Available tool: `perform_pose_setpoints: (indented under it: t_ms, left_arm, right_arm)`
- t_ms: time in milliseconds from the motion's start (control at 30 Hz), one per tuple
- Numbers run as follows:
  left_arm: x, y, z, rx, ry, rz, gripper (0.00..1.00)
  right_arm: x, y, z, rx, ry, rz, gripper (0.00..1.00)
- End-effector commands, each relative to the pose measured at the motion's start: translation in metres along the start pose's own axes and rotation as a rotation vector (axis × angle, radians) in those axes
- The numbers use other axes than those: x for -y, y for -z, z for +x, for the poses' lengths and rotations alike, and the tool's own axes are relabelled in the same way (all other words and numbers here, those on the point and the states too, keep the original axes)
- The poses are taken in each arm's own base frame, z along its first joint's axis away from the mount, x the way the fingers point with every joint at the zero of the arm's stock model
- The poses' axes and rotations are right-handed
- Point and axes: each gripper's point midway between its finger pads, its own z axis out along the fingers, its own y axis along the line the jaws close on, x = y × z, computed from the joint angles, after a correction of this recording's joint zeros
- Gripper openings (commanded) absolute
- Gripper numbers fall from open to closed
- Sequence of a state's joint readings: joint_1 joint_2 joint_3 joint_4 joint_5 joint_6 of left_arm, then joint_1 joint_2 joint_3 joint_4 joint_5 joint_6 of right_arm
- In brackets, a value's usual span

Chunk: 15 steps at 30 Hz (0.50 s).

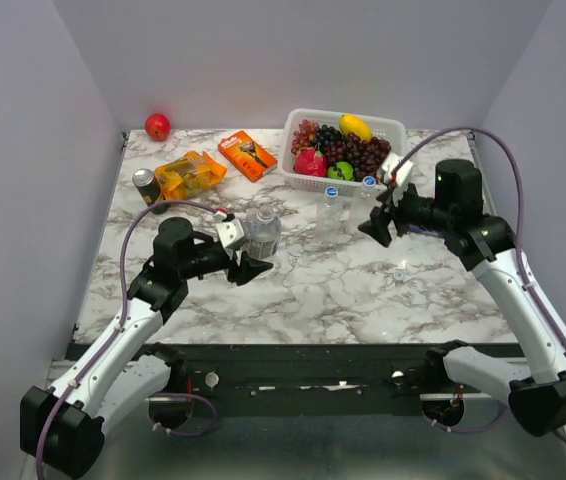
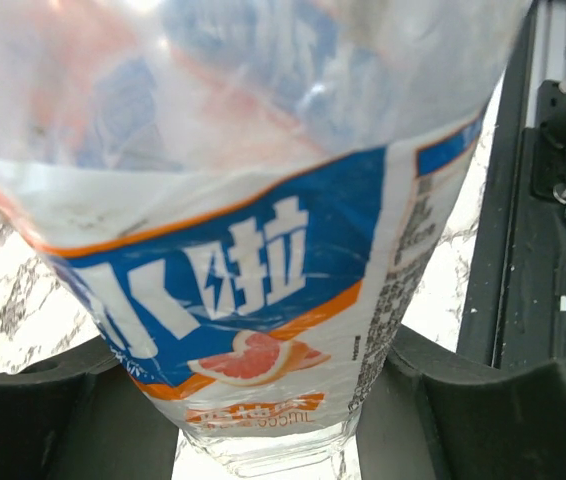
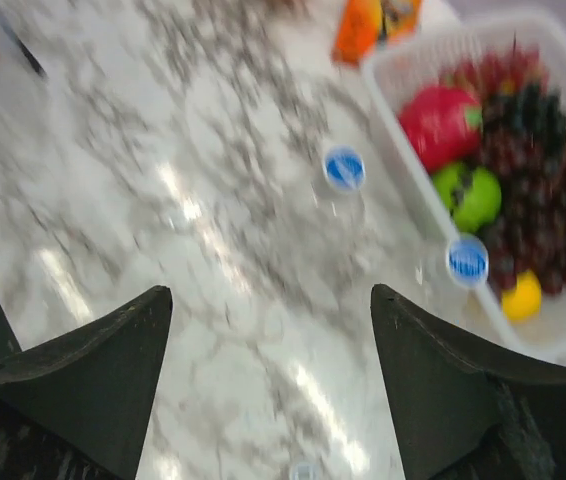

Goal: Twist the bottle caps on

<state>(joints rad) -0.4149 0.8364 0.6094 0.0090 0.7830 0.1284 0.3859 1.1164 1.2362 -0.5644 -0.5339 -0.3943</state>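
A clear bottle (image 1: 261,234) with a blue, orange and white label (image 2: 263,290) stands left of the table's middle. My left gripper (image 1: 246,256) is shut on it, and in the left wrist view (image 2: 273,400) the bottle fills the gap between both fingers. Two clear bottles topped with blue caps (image 1: 332,191) (image 1: 368,182) stand in front of the basket; the right wrist view shows both caps (image 3: 344,167) (image 3: 467,261). A whitish cap (image 1: 399,274) lies loose on the marble, also at the right wrist view's bottom edge (image 3: 305,470). My right gripper (image 1: 379,224) is open and empty above the table (image 3: 271,300).
A white basket (image 1: 388,127) of fruit stands at the back right. An orange box (image 1: 247,155), an orange packet (image 1: 189,174), a dark can (image 1: 146,187) and a red fruit (image 1: 157,126) lie at the back left. The right wrist view is motion-blurred.
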Motion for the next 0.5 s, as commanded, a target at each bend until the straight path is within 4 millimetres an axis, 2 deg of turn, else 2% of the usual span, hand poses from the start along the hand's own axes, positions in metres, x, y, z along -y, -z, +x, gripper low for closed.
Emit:
perform_pose_setpoints:
  t_ms: [0,33,67,100,200,233,300,467]
  left_arm:
    - [-0.013,-0.001,0.009,-0.021,-0.018,-0.069,0.00]
    - [-0.013,-0.001,0.008,-0.019,-0.019,-0.067,0.00]
    - [-0.014,-0.002,0.007,-0.017,-0.023,-0.069,0.00]
    - [-0.014,-0.002,0.005,-0.012,-0.019,-0.069,0.00]
    - [-0.009,-0.003,0.006,-0.026,-0.036,-0.028,0.00]
    - [-0.009,-0.004,0.005,-0.026,-0.046,-0.017,0.00]
    - [-0.008,-0.003,0.014,-0.062,-0.044,-0.011,0.00]
    - [-0.016,-0.002,0.021,-0.094,-0.050,-0.050,0.00]
  right_arm:
    - [0.011,0.022,0.144,-0.338,-0.004,0.011,0.80]
    - [0.017,0.024,0.160,-0.371,0.053,0.011,0.79]
    - [0.017,0.026,0.190,-0.430,0.038,0.007,0.78]
    - [0.021,0.027,0.209,-0.481,0.042,0.005,0.78]
    - [0.032,0.029,0.246,-0.563,0.056,-0.010,0.78]
    - [0.037,0.024,0.258,-0.586,0.062,-0.014,0.78]
    - [0.041,0.024,0.277,-0.630,0.068,-0.004,0.78]
    - [0.052,0.017,0.300,-0.669,0.138,0.005,0.79]
